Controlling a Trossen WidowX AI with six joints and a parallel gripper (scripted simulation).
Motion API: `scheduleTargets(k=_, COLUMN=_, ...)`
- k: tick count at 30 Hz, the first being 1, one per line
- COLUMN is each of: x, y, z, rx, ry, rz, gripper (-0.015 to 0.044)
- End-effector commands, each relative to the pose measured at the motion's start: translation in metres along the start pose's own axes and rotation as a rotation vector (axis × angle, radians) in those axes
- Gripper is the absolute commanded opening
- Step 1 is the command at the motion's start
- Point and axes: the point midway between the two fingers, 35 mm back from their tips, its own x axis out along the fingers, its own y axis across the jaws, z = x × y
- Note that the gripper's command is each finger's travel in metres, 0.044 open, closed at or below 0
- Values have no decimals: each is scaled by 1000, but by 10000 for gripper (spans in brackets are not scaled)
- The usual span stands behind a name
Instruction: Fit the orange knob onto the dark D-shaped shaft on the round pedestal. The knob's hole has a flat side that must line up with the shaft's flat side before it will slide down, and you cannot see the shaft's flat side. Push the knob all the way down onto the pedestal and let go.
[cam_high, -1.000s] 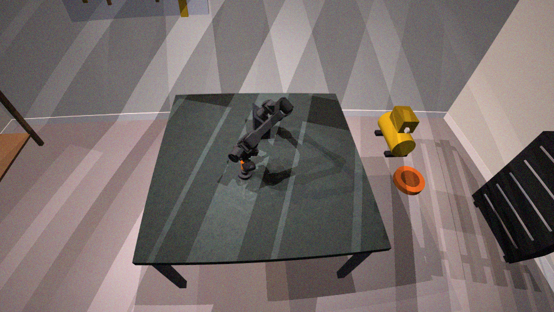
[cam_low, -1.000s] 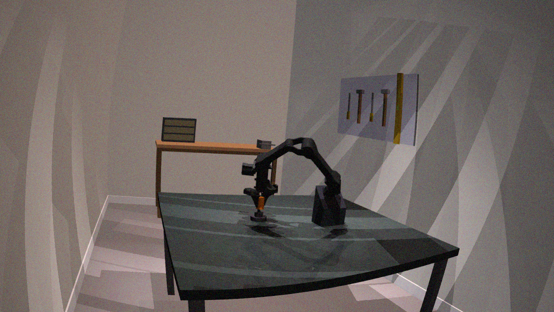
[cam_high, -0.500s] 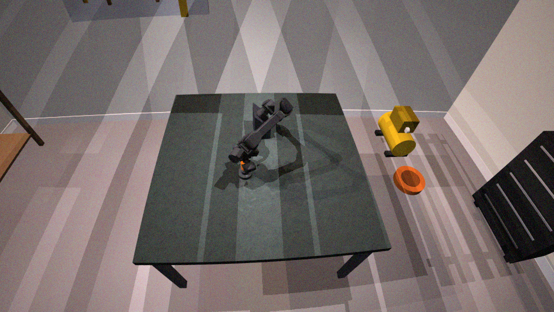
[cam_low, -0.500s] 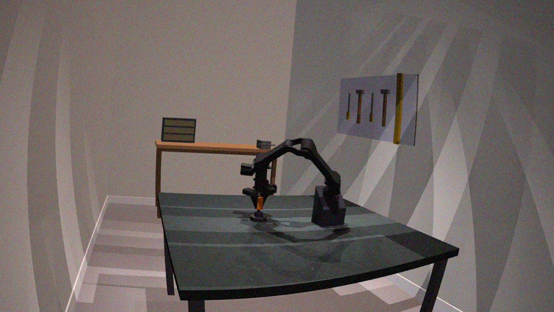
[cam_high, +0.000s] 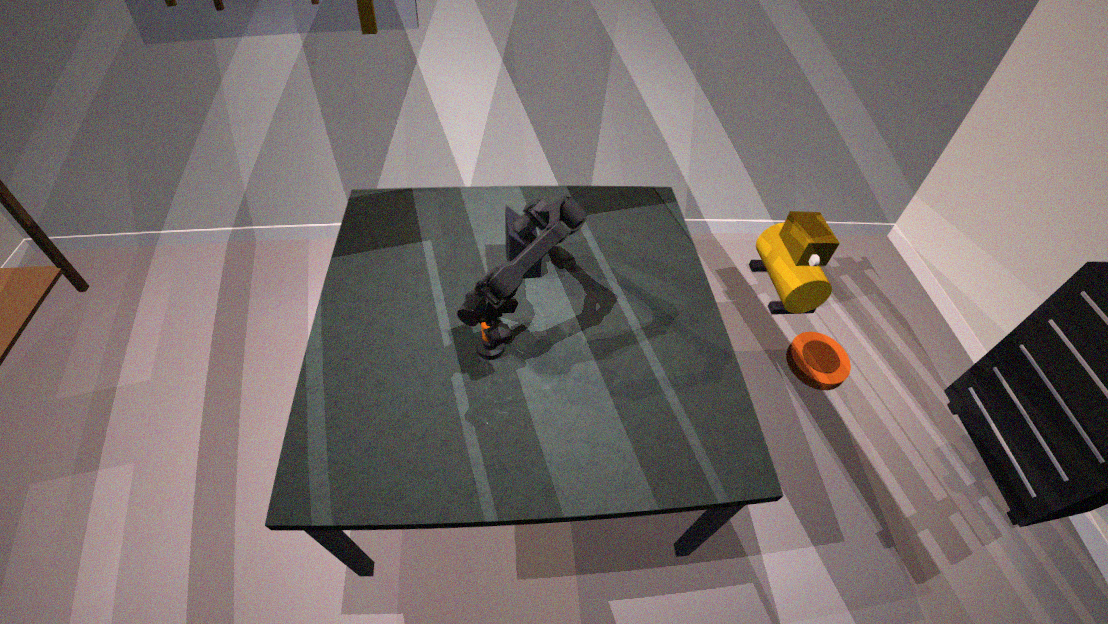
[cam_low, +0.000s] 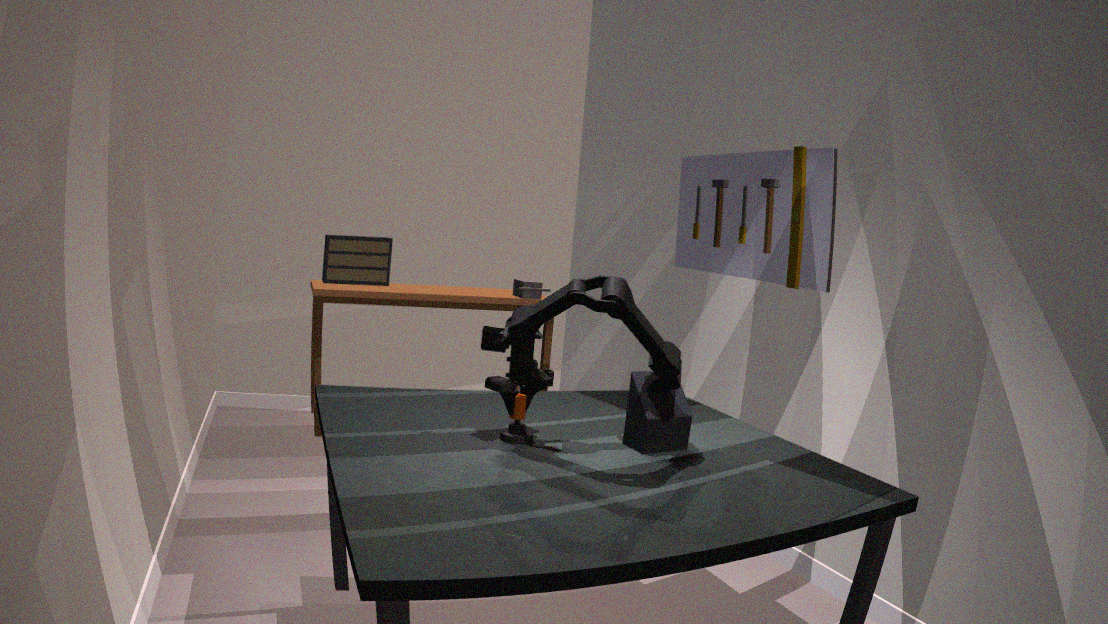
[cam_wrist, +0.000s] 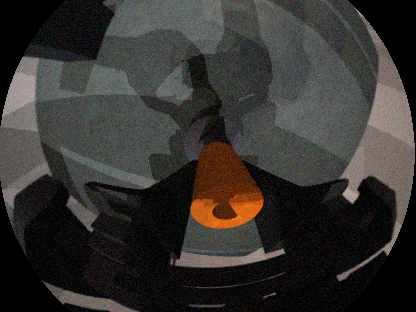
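Above the round pedestal (cam_high: 490, 353) (cam_low: 512, 438) (cam_wrist: 193, 140): the orange knob (cam_high: 484, 327) (cam_low: 520, 406) (cam_wrist: 222, 182), upright and raised clear of the pedestal's base.
End effector (cam_high: 487, 330) (cam_low: 519, 409) (cam_wrist: 218, 164): closed on the knob, 1 finger on each side, pointing down over the pedestal.
Knob's hole: visible from above in the wrist view, dark, with a straight-looking edge.
Shaft: under the knob, rising from the pedestal; whether its tip has entered the hole cannot be told.
Arm (cam_high: 528, 258) (cam_low: 640, 324): black, arching from its base down to the knob over the pedestal.
Arm base (cam_low: 649, 435): right of the pedestal in the exterior view, well apart from it.
Tabletop (cam_high: 581, 441) (cam_low: 542, 542): dark green, under the pedestal, crossed by pale bands of light and shadows.
Floor beyond the tabletop: right of the pedestal in the top view, 1 yellow machine (cam_high: 779, 267) and 1 orange ring-shaped object (cam_high: 840, 360).
Wall board (cam_low: 736, 164): higher than the pedestal and to its right in the exterior view, carrying 2 hammers (cam_low: 718, 213) (cam_low: 768, 217).
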Motion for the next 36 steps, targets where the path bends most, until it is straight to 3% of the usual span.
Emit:
scheduleTargets(k=1, x=1, y=2, z=2, rx=4, ry=-4, rz=-2, gripper=0)
scheduleTargets(k=10, x=-3, y=4, z=3, rx=-5, ry=-4, rz=-2, gripper=0)
scheduleTargets(k=17, x=-1, y=3, z=2, rx=-205, ry=-4, rz=-2, gripper=0)
scheduleTargets(k=36, x=-1, y=-2, z=0, rx=-206, ry=-4, rz=-2, gripper=0)
